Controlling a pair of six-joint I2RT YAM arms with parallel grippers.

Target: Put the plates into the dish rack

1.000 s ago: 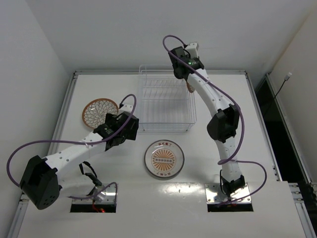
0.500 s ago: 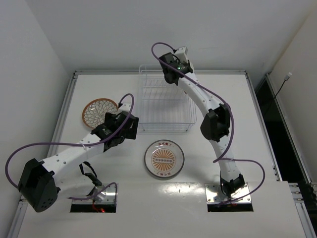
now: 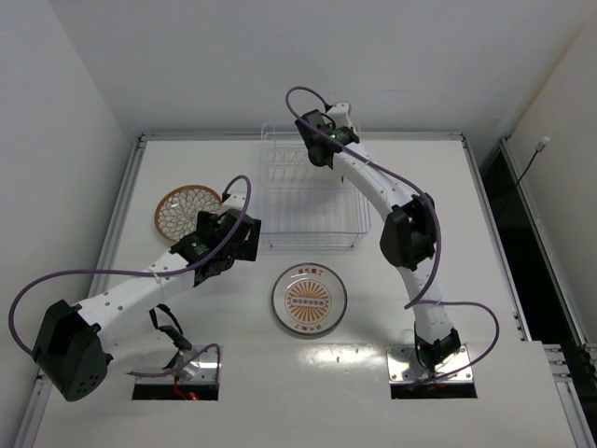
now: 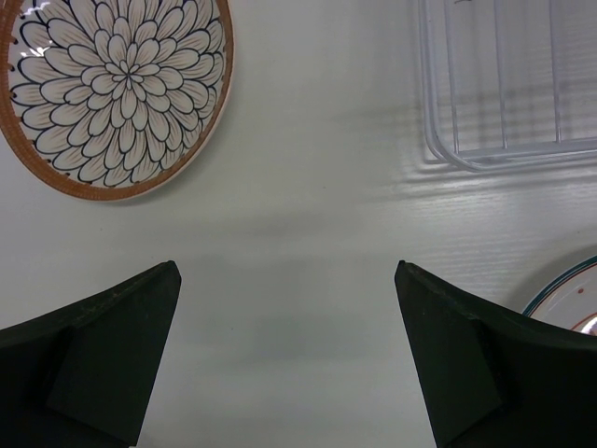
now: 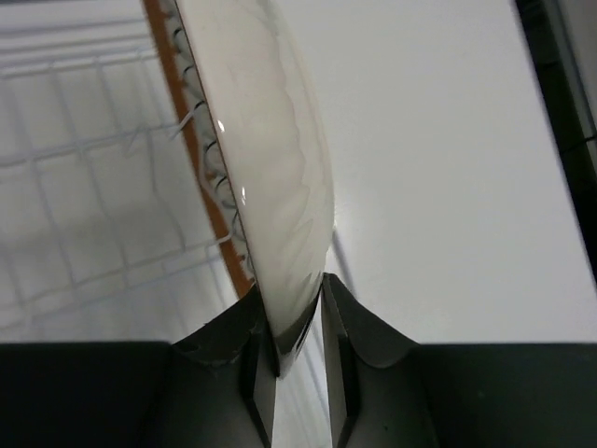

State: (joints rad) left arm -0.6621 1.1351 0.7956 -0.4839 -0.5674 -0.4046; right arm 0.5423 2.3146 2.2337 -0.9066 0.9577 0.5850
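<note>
The dish rack (image 3: 280, 201) stands at the back centre of the table. My right gripper (image 3: 324, 142) is over its back part, shut on the edge of a brown-rimmed plate (image 5: 270, 168). It holds the plate upright, cream back to the right, above the rack bars (image 5: 75, 149). That plate is hidden under the wrist in the top view. A second petal-pattern plate (image 3: 187, 210) lies flat left of the rack. The white plate with the orange centre (image 3: 309, 300) lies in front of the rack. My left gripper (image 4: 284, 271) is open and empty over bare table between them.
The left wrist view shows the petal plate (image 4: 112, 84) at top left, the rack's near corner (image 4: 504, 84) at top right and the white plate's rim (image 4: 574, 303) at the right edge. Raised table edges run along the back and sides.
My right arm has swung left with the plate, from the rack's right side to over its back middle. The left arm has barely moved.
</note>
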